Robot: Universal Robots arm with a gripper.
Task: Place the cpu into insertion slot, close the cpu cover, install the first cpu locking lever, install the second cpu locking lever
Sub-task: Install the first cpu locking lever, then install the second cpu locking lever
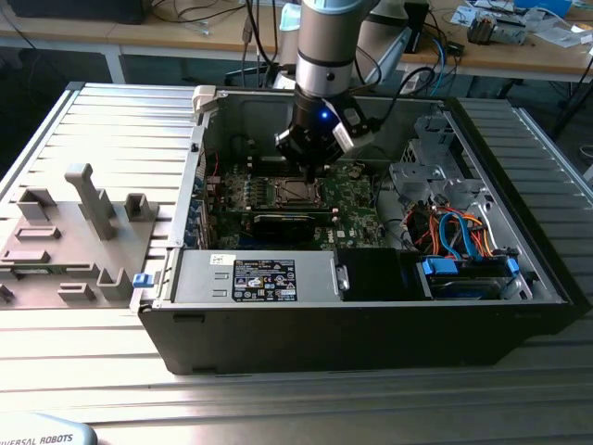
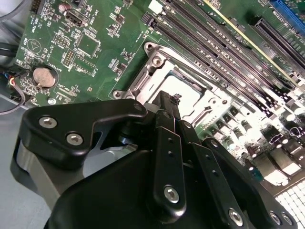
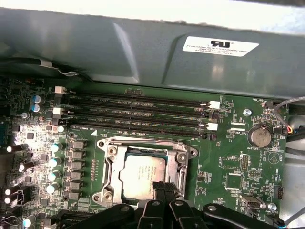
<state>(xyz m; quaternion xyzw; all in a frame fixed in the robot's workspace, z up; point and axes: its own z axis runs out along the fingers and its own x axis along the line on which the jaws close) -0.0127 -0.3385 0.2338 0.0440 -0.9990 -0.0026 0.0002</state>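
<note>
slatted metal table point(image 1: 278, 408) | wooden desk point(image 1: 519, 57) behind (cluttered, cables)

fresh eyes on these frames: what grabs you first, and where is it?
The black gripper hanging low over the cpu socket, in the middle of the green motherboard inside the opened computer case. Then the cpu itself: its dull silver top shows through the cut-out of the metal cover, which lies flat around it. The gripper's tip sits at the socket's edge.

Dull silver-grey metal cpu point(image 3: 142, 177); bright brushed-metal cpu cover point(image 3: 181, 162); matt black plastic gripper point(image 2: 175, 98); glossy green motherboard point(image 3: 228, 167).
</note>
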